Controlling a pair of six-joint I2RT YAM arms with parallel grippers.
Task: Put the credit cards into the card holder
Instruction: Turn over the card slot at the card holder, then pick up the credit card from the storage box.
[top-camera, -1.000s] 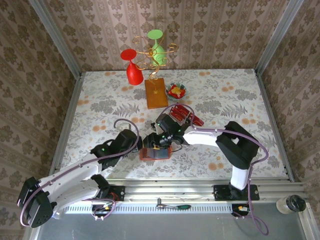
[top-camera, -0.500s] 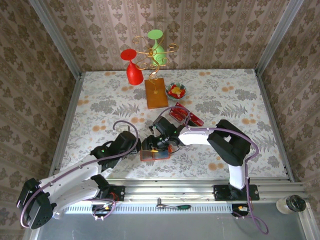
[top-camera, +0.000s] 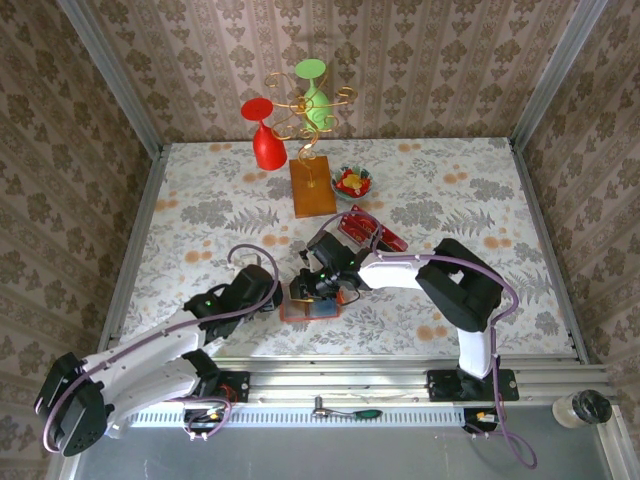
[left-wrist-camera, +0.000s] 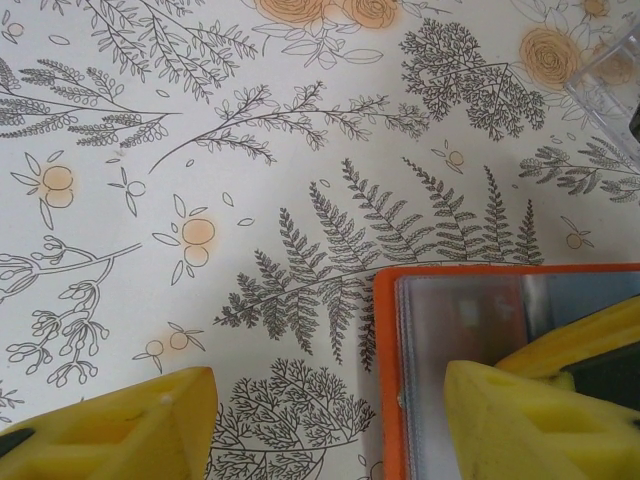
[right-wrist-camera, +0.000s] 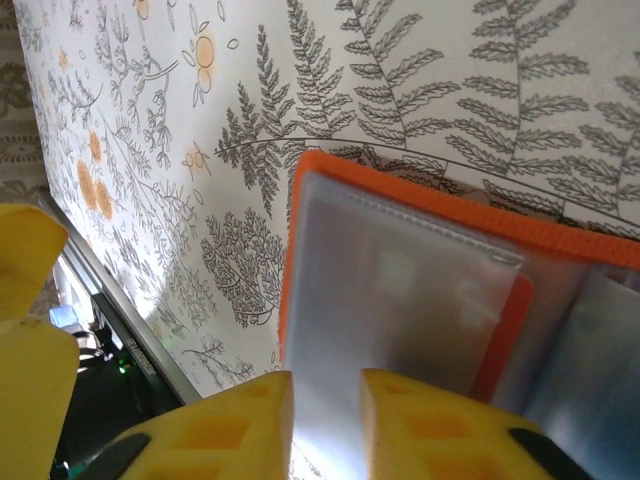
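one card holder (top-camera: 325, 311) open, top view; credit cards (top-camera: 372, 230) well apart behind it. left wrist: left gripper (left-wrist-camera: 330, 390) half open, holding nothing, one finger (left-wrist-camera: 530, 420) over the holder's edge; pin it down. right wrist: right gripper (right-wrist-camera: 325, 405) nearly closed, apparently on a clear sleeve; lift gently.

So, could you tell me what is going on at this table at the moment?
Two robot arms are working on the orange card holder, which lies open on the table near their bases. The left gripper has its jaws wide, straddling the holder's edge. The right gripper sits over the clear sleeves with its jaws nearly together; whether it pinches a sleeve is unclear. The red credit cards lie farther back, not yet in the holder.
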